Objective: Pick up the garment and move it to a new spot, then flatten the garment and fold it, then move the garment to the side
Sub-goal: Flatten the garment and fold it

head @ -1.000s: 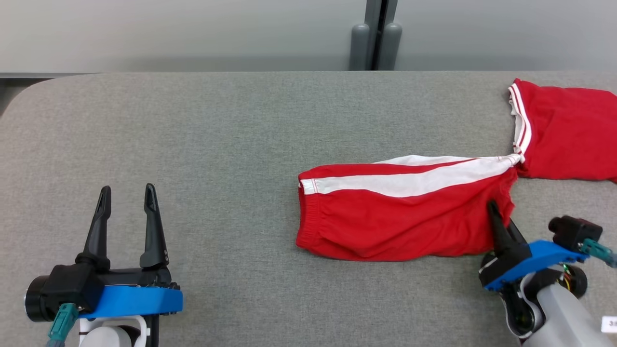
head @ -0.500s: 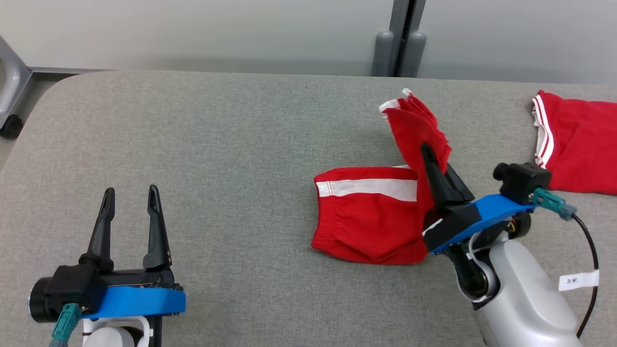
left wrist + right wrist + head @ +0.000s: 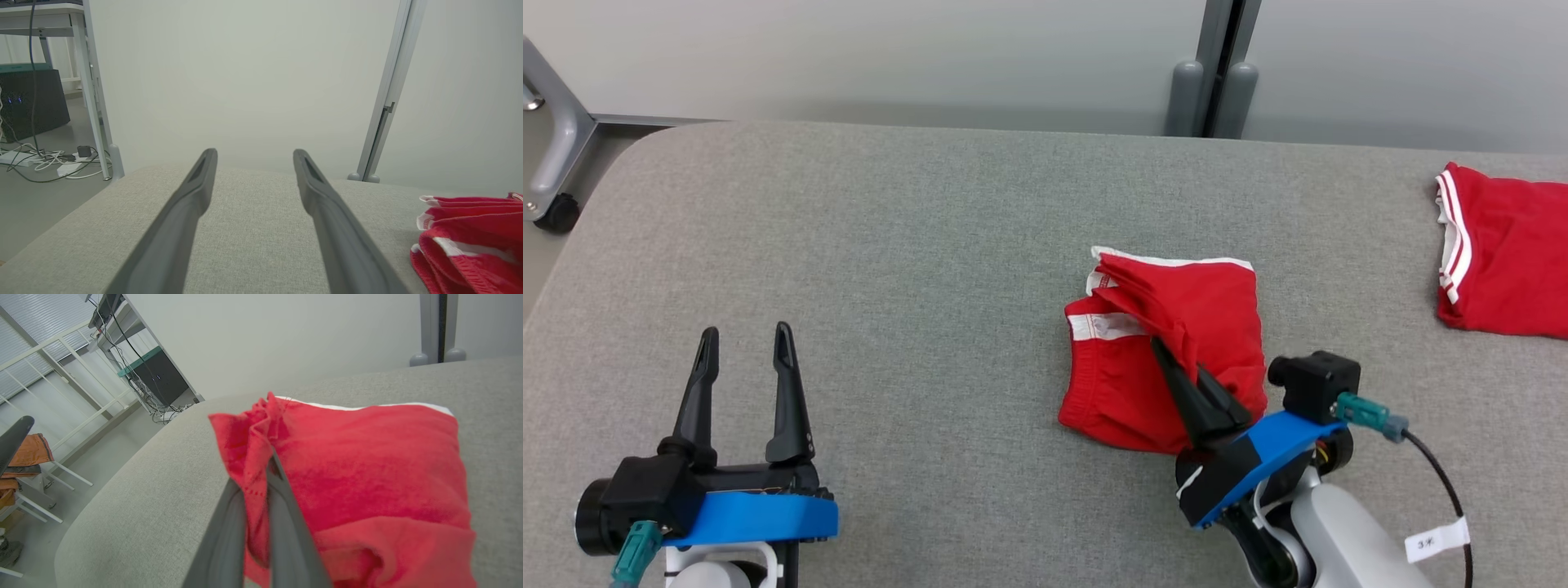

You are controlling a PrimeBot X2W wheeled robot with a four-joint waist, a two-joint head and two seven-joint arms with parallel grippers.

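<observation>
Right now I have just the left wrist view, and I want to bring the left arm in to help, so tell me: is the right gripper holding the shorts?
Observer: Yes. The right gripper is shut on a bunched fold of the shorts, with red cloth pinched between its two fingers.
Operator: Are the shorts folded over yet?
Observer: They lie doubled over on the table, but the layers do not line up: a white-striped edge of the lower layer sticks out on the robot's left.
</observation>
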